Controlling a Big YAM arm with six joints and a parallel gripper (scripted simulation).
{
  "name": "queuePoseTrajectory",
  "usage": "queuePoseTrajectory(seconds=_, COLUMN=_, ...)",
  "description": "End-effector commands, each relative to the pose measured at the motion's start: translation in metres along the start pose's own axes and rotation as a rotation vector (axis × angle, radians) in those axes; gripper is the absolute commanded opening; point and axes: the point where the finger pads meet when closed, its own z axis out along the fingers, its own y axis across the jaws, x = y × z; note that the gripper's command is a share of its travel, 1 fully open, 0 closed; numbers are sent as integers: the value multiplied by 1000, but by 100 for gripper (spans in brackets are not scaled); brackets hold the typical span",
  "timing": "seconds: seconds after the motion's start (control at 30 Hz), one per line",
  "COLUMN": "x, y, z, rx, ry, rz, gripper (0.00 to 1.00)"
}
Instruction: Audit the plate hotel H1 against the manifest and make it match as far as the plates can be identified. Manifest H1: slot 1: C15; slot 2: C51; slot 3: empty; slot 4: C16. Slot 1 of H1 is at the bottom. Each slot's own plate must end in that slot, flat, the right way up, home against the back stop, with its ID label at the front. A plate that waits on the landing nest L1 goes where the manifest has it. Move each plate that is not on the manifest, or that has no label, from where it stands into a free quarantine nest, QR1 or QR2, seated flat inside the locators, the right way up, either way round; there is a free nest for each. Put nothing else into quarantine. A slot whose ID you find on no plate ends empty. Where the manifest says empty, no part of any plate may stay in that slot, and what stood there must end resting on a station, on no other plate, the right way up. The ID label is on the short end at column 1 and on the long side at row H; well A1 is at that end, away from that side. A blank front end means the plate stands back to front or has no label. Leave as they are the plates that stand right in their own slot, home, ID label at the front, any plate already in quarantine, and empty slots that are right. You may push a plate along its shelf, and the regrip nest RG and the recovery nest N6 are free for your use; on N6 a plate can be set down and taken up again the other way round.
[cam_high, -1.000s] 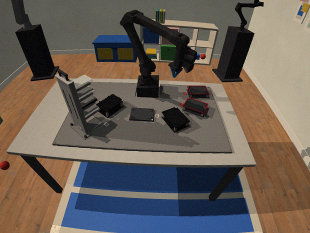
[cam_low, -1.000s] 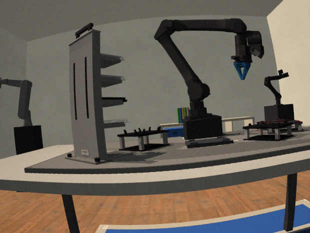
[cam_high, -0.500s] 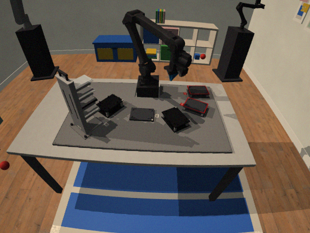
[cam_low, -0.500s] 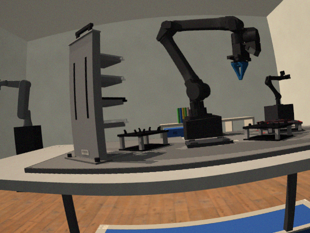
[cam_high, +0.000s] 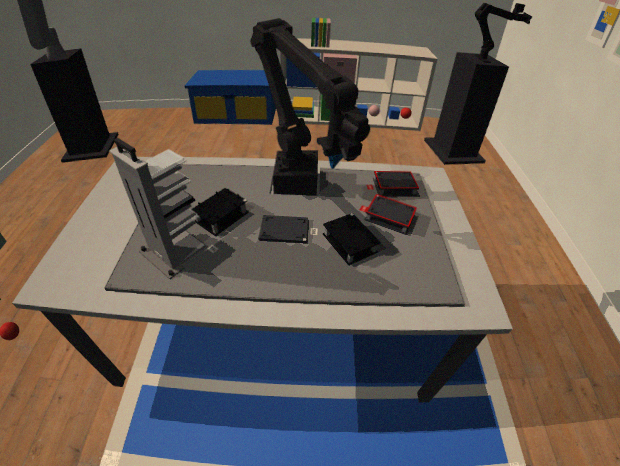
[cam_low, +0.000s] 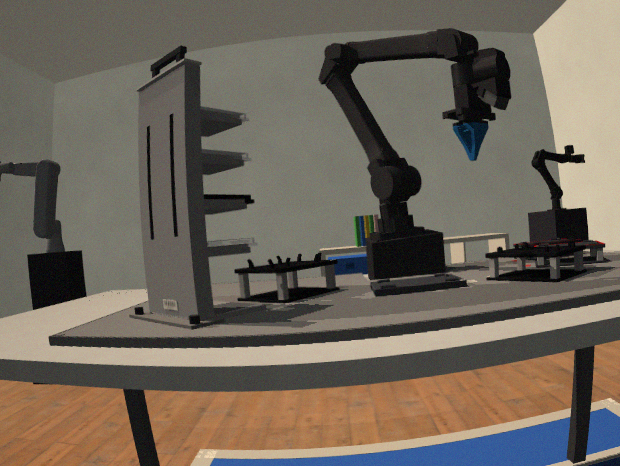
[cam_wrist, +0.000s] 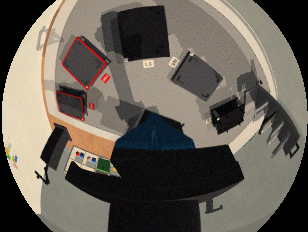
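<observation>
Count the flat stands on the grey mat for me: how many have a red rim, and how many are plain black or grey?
Red-rimmed stands: 2
Plain dark stands: 3
Total: 5

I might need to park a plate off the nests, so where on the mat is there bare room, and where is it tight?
Bare mat: the wide front strip below the nests, from the hotel rightward. Crowded: the back right, where two red-rimmed nests sit close together beside the arm base. The shut claw hangs high, holding nothing.
</observation>
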Motion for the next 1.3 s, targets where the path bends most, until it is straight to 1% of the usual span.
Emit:
queuePoseTrajectory(seconds=0.0, x=-14, y=-11, z=-17, rx=-12, ry=-65, rz=22, gripper=0)
queuePoseTrajectory(seconds=0.07, x=-20, y=-17, z=-18, rx=-9, ry=-67, rz=22, gripper=0)
queuePoseTrajectory(seconds=0.13, x=-11, y=-24, z=-7, rx=-19, ry=-52, rz=92, gripper=0)
queuePoseTrajectory(seconds=0.17, x=-10, y=-27, z=-5, rx=-21, ry=-50, rz=113, gripper=0)
queuePoseTrajectory(seconds=0.2, x=-11, y=-31, z=-6, rx=-18, ry=-53, rz=91, gripper=0)
queuePoseTrajectory(seconds=0.23, x=-16, y=-34, z=-10, rx=-18, ry=-64, rz=92, gripper=0)
queuePoseTrajectory(seconds=0.27, x=-19, y=-38, z=-11, rx=-17, ry=-64, rz=92, gripper=0)
queuePoseTrajectory(seconds=0.33, x=-13, y=-44, z=-3, rx=-26, ry=-57, rz=165, gripper=0)
queuePoseTrajectory(seconds=0.43, x=-13, y=-47, z=-3, rx=-28, ry=-59, rz=184, gripper=0)
queuePoseTrajectory(seconds=0.47, x=-24, y=-53, z=-20, rx=-27, ry=-92, rz=165, gripper=0)
queuePoseTrajectory(seconds=0.53, x=-32, y=-60, z=-21, rx=-25, ry=-103, rz=166, gripper=0)
queuePoseTrajectory(seconds=0.6, x=-18, y=-65, z=-6, rx=-33, ry=-80, rz=237, gripper=0)
queuePoseTrajectory(seconds=0.63, x=-15, y=-67, z=-1, rx=-33, ry=-71, rz=255, gripper=0)
queuePoseTrajectory(seconds=0.7, x=-19, y=-75, z=-5, rx=-30, ry=-82, rz=234, gripper=0)
queuePoseTrajectory(seconds=0.77, x=-23, y=-82, z=-4, rx=-28, ry=-77, rz=234, gripper=0)
queuePoseTrajectory(seconds=0.8, x=-17, y=-84, z=0, rx=-32, ry=-76, rz=260, gripper=0)
queuePoseTrajectory(seconds=0.87, x=-14, y=-91, z=2, rx=-37, ry=-80, rz=326, gripper=0)
queuePoseTrajectory(seconds=0.9, x=-14, y=-94, z=2, rx=-34, ry=-81, rz=304, gripper=0)
queuePoseTrajectory(seconds=0.93, x=-22, y=-100, z=-5, rx=-33, ry=-100, rz=306, gripper=0)
queuePoseTrajectory(seconds=1.0, x=-22, y=-100, z=-5, rx=-33, ry=-100, rz=306, gripper=0)
queuePoseTrajectory(seconds=1.03, x=-23, y=-104, z=-7, rx=-33, ry=-93, rz=305, gripper=0)
queuePoseTrajectory(seconds=1.07, x=-18, y=-106, z=-2, rx=-35, ry=-99, rz=332, gripper=0)
queuePoseTrajectory(seconds=1.1, x=-13, y=-108, z=4, rx=-38, ry=-89, rz=379, gripper=0)
queuePoseTrajectory(seconds=1.13, x=-13, y=-111, z=4, rx=-38, ry=-91, rz=397, gripper=0)
queuePoseTrajectory(seconds=1.2, x=-18, y=-121, z=-4, rx=-34, ry=-113, rz=377, gripper=0)
queuePoseTrajectory(seconds=1.27, x=-22, y=-129, z=-5, rx=-33, ry=-114, rz=377, gripper=0)
